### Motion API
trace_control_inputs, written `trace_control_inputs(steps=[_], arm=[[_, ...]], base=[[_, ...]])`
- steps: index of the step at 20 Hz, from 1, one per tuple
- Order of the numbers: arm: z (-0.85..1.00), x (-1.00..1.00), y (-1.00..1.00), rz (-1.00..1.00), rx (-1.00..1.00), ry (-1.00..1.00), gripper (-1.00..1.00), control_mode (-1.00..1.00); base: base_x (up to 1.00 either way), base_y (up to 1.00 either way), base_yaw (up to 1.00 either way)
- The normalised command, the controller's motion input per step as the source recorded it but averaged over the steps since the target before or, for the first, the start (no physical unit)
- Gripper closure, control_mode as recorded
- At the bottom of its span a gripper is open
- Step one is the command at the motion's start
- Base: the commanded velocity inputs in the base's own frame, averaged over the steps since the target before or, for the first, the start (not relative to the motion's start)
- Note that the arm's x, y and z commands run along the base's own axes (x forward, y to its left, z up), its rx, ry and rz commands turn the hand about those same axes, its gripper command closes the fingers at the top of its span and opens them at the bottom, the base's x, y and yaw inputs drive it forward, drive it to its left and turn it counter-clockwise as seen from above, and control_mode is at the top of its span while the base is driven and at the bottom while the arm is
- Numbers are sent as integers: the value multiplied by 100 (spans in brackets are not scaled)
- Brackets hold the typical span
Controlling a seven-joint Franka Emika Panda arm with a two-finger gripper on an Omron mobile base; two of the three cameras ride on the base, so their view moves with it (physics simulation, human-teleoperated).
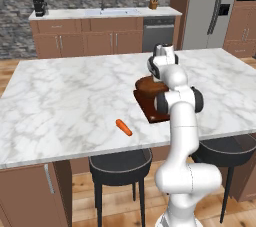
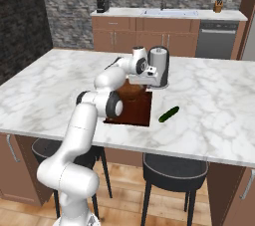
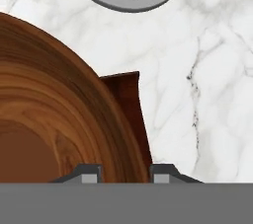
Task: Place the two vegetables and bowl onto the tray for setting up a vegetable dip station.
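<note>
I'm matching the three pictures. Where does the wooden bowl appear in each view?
Left base view: bowl at centre, on the tray, partly behind the arm.
Right base view: bowl left of centre, behind the forearm.
Hand view: bowl across the left, rim between the hand's fingertips.
Shared landmark: the tray.

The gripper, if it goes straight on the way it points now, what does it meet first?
Most likely the rim of the wooden bowl, which runs between the two fingers of the gripper in the hand view. The bowl sits on the tray. How far below the rim lies is unclear.
</note>
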Motion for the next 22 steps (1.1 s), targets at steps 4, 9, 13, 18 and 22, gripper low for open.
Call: trace_control_inputs(steps=[4, 9, 13, 18, 22], arm=[[-4, 0, 0, 2, 2, -4, 100, -100], [-26, 0, 0, 0, 10, -7, -100, -100], [-26, 0, 0, 0, 11, -6, -100, -100], [-4, 0, 0, 0, 2, -5, -100, -100], [8, 0, 0, 0, -2, -2, -100, -100]], base=[[0, 0, 0], [0, 0, 0], [0, 0, 0], [0, 0, 0], [0, 0, 0]])
